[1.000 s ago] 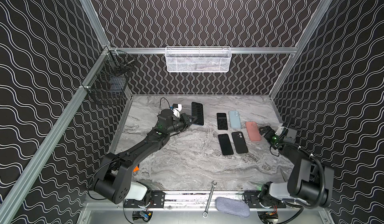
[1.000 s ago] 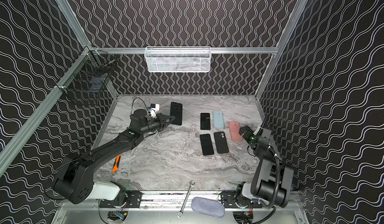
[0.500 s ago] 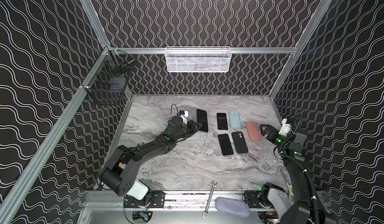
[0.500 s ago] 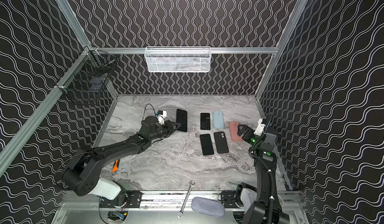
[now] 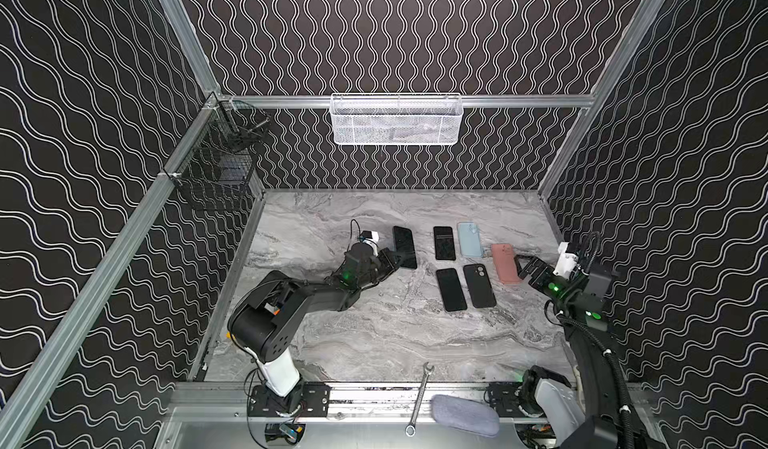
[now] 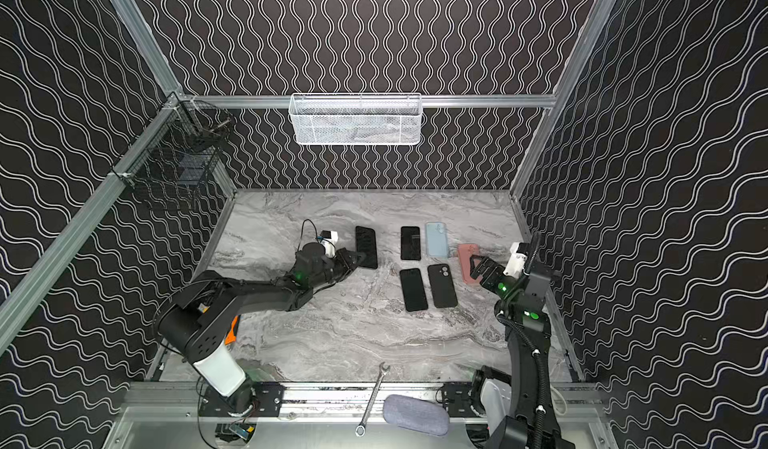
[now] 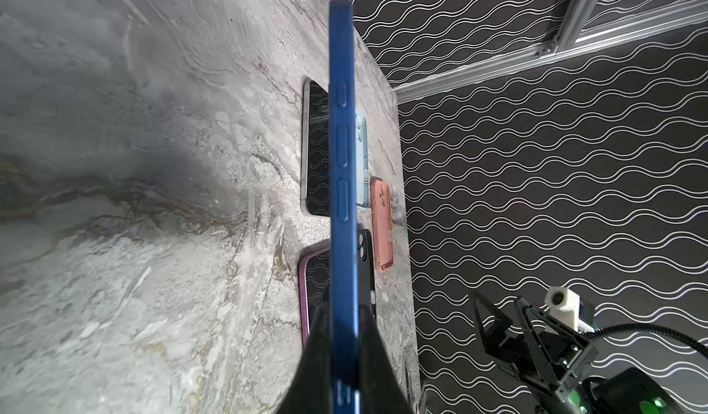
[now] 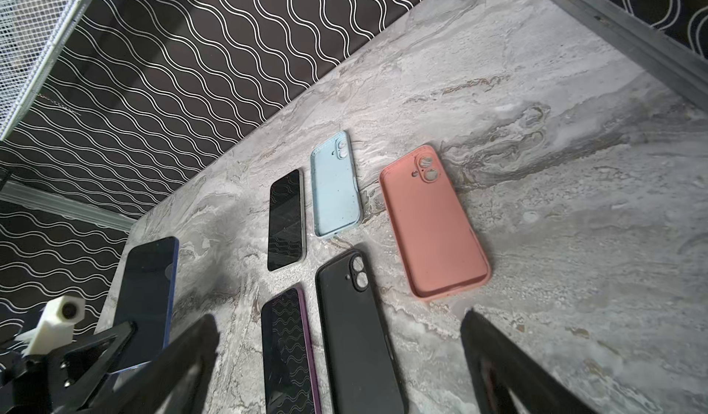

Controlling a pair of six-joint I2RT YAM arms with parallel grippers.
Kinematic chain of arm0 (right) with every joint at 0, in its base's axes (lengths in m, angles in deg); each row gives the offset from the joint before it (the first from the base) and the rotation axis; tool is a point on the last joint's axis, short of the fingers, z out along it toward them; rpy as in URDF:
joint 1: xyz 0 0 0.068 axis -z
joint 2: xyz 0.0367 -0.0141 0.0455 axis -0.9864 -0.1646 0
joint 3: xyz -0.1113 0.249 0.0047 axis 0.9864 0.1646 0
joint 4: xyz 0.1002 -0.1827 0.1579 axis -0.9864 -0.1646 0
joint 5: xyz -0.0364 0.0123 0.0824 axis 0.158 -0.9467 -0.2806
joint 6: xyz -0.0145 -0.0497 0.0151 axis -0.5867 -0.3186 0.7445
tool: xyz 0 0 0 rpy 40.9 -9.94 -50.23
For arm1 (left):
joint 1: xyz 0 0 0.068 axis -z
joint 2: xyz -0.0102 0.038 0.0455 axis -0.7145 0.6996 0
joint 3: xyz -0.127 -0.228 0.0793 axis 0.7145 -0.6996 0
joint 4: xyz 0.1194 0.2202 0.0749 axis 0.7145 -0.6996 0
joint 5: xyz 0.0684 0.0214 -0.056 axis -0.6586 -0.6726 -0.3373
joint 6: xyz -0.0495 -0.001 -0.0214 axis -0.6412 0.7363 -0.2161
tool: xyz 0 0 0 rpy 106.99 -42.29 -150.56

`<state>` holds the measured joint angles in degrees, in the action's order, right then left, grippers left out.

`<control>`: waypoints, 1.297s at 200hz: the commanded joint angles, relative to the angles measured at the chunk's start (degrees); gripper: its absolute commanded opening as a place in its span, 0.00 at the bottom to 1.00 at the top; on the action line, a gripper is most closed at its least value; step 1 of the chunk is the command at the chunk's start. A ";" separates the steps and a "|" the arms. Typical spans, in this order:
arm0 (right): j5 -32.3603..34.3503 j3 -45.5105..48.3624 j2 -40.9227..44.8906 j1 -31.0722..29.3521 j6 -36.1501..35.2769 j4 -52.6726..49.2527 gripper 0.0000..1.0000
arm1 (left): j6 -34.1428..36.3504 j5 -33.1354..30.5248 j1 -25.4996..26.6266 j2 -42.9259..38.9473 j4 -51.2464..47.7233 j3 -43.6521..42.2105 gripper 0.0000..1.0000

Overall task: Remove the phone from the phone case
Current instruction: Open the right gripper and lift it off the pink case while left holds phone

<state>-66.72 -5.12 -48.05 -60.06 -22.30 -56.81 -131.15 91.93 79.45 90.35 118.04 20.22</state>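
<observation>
The phone in its dark blue phone case [image 7: 342,143] is pinched at its near end by my left gripper [image 7: 344,312], and the case's side buttons face the left wrist camera. In both top views it shows dark screen up [image 5: 405,246] left of the rows, with the left gripper [image 5: 392,260] shut on its near end. In the right wrist view it [image 8: 147,278] hangs above the marble table [image 8: 555,163]. My right gripper [image 5: 525,268] stands open with nothing in it beside the pink case [image 5: 504,262]; its jaws [image 8: 339,318] spread wide.
A bare black phone [image 5: 444,243], a purple-edged phone [image 5: 451,289], a light blue case [image 5: 469,240] and a black case [image 5: 480,285] lie in two rows. A white mesh basket [image 5: 397,119] hangs on the back wall and a black wire basket [image 5: 216,172] on the left. A wrench [image 5: 419,397] and grey pouch [image 5: 463,413] lie at the front rail.
The left gripper has carried the cased phone to the right and nearer, while its arm folded back. The right arm has risen upright, its gripper staying open by the pink case.
</observation>
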 commanded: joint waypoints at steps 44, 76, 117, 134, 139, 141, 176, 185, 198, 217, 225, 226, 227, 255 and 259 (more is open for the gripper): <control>-2.19 1.60 -0.87 0.01 -0.14 3.35 1.00 | 0.29 -2.05 1.99 6.05 5.76 2.92 0.00; -2.04 2.04 0.03 0.01 0.04 3.36 1.00 | 1.13 -3.41 2.88 7.11 5.76 3.61 0.00; -2.62 2.83 0.66 0.00 0.76 3.63 1.00 | 0.77 -2.95 3.20 9.02 5.76 4.96 0.00; -2.90 3.48 1.34 0.01 1.50 4.28 1.00 | 0.29 -2.29 3.58 10.18 5.76 5.59 0.00; -2.99 3.61 1.52 0.00 1.66 4.40 1.00 | 0.15 -2.36 3.80 10.41 5.75 5.58 0.00; -2.99 3.62 1.57 -0.01 1.70 4.36 1.00 | 0.01 -2.41 3.82 10.45 5.76 5.56 0.00; -2.64 4.14 3.73 0.01 1.97 3.15 1.00 | -1.48 -2.18 4.49 11.90 5.76 5.25 0.00; -2.77 4.24 3.93 0.01 1.98 2.97 1.00 | -1.51 -2.45 4.56 12.14 5.74 5.04 0.00; -2.82 3.83 4.08 0.01 1.71 1.59 1.00 | -1.94 -2.09 4.61 12.63 5.76 5.15 0.00; -2.99 4.30 4.84 0.01 2.02 1.57 1.00 | -1.41 -1.24 4.65 13.17 5.76 5.63 0.00; -3.17 4.55 5.04 0.01 2.15 1.69 1.00 | -1.31 -1.14 4.69 13.29 5.76 5.72 0.00; -3.21 4.57 5.09 -0.03 2.15 1.64 1.00 | -1.29 -1.14 4.72 13.33 5.76 5.72 0.00; -3.23 4.58 5.11 -0.01 2.10 1.57 1.00 | -1.28 -1.10 4.68 13.35 5.76 5.76 0.00; -3.68 4.66 5.43 -0.03 2.12 0.53 1.00 | -1.03 1.56 4.66 14.92 5.76 7.33 0.00; -3.76 4.88 5.48 -0.04 2.21 0.70 1.00 | -0.80 1.80 4.65 15.05 5.76 7.45 0.00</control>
<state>-69.50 -0.64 -42.94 -60.06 -20.77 -55.30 -132.66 90.90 84.06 104.53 120.14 26.30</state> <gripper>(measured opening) 0.999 0.105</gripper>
